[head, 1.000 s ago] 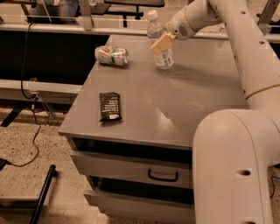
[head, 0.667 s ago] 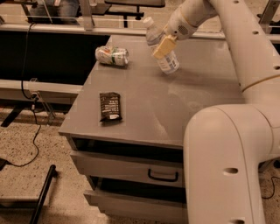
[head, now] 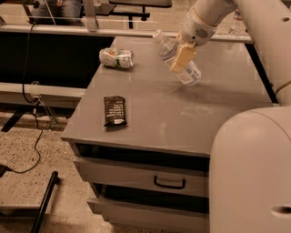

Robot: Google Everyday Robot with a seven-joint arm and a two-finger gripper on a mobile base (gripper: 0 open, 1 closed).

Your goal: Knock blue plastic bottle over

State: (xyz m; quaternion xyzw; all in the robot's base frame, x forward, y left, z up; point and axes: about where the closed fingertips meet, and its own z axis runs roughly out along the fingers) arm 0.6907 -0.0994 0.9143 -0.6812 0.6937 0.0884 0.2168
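Left of the blue plastic bottle (head: 190, 73), well apart: a crushed green-and-white can (head: 117, 58), lying on its side near the worktop's far left edge. Nearer the camera and left of the bottle, also well apart: a dark snack packet (head: 114, 110), lying flat close to the front left corner. Pressed against the bottle's upper half, on the side facing the camera: the end effector (head: 182, 57), yellowish, laid across the label; width of opening impossible to tell. Above and right of the bottle: the white robot arm (head: 213, 11), reaching in from the top edge. Below and right of the bottle, filling the near corner of the view: a large rounded white robot housing (head: 250, 173), hiding that part of the worktop.

Under the bottle: a plain grey worktop (head: 182, 113), smooth and faintly glossy. Beneath its front edge: two drawers (head: 136, 173) pulled partly out, the upper with a dark handle (head: 169, 183). Farther left and down: speckled floor (head: 27, 191), with a black cable (head: 35, 141) trailing across.

Bottle itself on the far middle part of the worktop, tilted, not upright. Base low at the grey surface, toward the right; white cap (head: 158, 33) raised, pointing up and left, toward the can. Long axis diagonal, upper left to lower right.
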